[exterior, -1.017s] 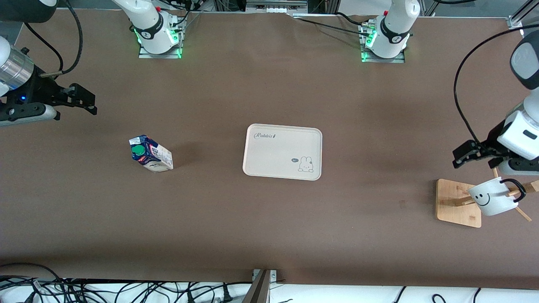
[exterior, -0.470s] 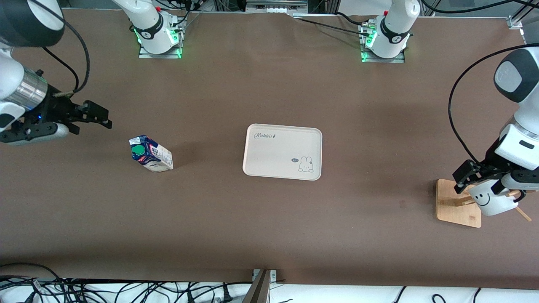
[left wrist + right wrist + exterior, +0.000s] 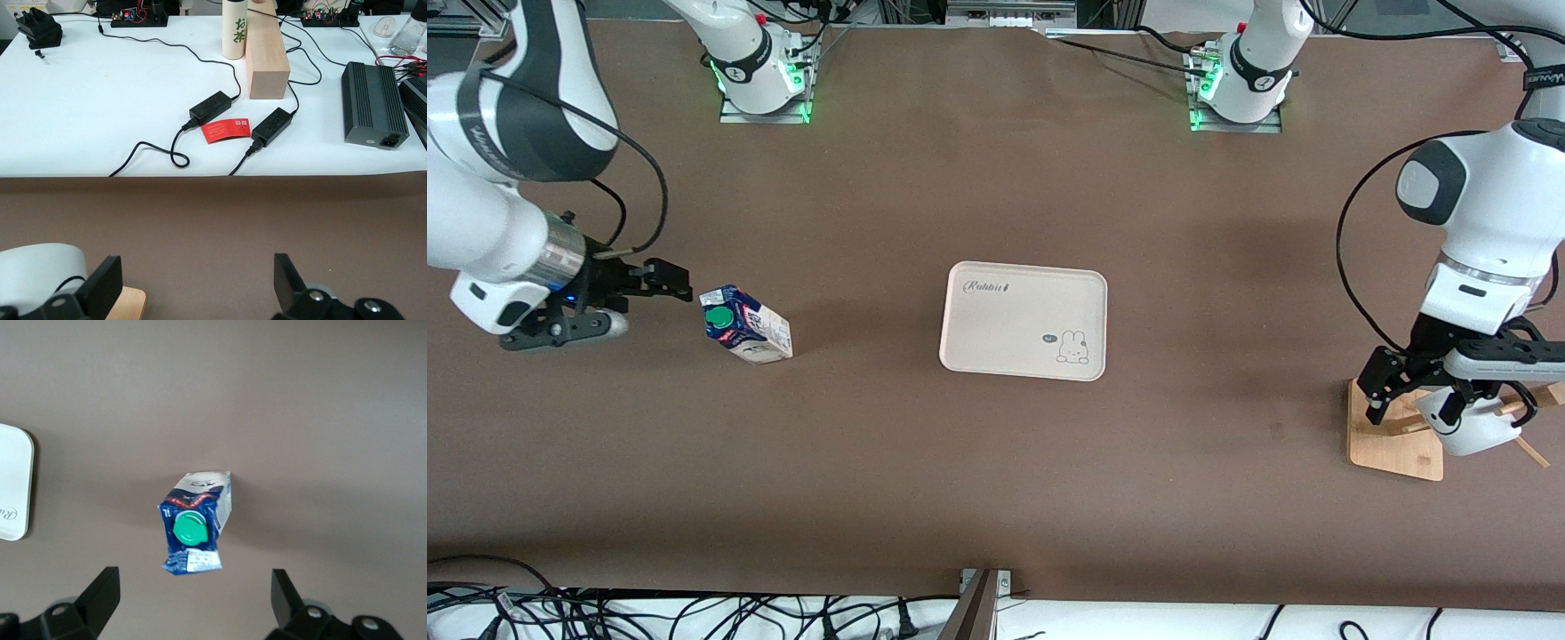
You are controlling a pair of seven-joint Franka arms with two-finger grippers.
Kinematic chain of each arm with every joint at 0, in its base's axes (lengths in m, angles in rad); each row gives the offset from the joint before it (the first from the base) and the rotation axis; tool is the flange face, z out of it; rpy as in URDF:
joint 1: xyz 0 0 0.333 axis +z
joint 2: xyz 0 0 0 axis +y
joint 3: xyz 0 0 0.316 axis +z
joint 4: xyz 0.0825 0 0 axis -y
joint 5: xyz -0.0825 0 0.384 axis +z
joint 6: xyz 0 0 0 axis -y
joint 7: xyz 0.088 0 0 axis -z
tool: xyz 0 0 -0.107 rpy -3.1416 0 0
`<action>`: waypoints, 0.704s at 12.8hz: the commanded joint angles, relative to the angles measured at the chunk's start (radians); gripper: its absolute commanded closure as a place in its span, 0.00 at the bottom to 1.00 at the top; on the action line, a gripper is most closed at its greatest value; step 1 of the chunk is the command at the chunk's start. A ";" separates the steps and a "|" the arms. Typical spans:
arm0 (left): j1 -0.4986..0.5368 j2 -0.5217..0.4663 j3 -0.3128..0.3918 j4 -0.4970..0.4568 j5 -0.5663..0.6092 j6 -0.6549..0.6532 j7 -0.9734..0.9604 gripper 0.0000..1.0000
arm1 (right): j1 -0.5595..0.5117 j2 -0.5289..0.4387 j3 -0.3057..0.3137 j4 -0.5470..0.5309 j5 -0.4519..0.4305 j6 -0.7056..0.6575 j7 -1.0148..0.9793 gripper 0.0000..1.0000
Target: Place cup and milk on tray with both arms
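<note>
The brown table (image 3: 978,462) is bare between the task items; nothing is seen standing between the milk (image 3: 745,324) and the tray (image 3: 1024,320), or between the tray and the cup (image 3: 1469,425). A square wooden rack base (image 3: 1394,440) with pegs sits at the left arm's end of the table, and the cup is carried on it, tilted. Loose cables (image 3: 649,613) run along the table edge nearest the front camera. In the left wrist view a white bench (image 3: 100,100) is seen past the table edge, with power bricks (image 3: 210,107), a wooden block (image 3: 267,57) and a red card (image 3: 225,131).

The milk is a small gable-top carton, dark blue top, round green cap (image 3: 192,527), white printed sides; it is stood toward the right arm's end. The tray is cream, flat, round-cornered, with "Rabbit" script and a rabbit drawing, at table centre. The cup is white; its face mark is mostly hidden by the gripper.

The right gripper (image 3: 663,283) is held well above the milk and off to its side, fingers (image 3: 100,593) spread wide, nothing gripped. The left gripper (image 3: 1414,391) is placed over the cup and rack, fingers (image 3: 107,283) spread; contact with the cup probably isn't made, but that can't be confirmed.
</note>
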 commanded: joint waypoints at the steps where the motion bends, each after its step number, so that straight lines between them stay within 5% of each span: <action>1: -0.002 -0.116 -0.003 -0.175 -0.016 0.120 -0.002 0.00 | 0.055 0.056 0.002 0.015 -0.028 0.019 -0.002 0.00; 4: 0.001 -0.240 -0.003 -0.332 -0.016 0.188 -0.004 0.00 | 0.088 0.099 0.002 0.006 -0.087 0.074 0.004 0.00; 9: 0.024 -0.274 -0.003 -0.407 -0.016 0.274 -0.008 0.00 | 0.077 0.131 -0.004 -0.028 -0.097 0.073 -0.031 0.00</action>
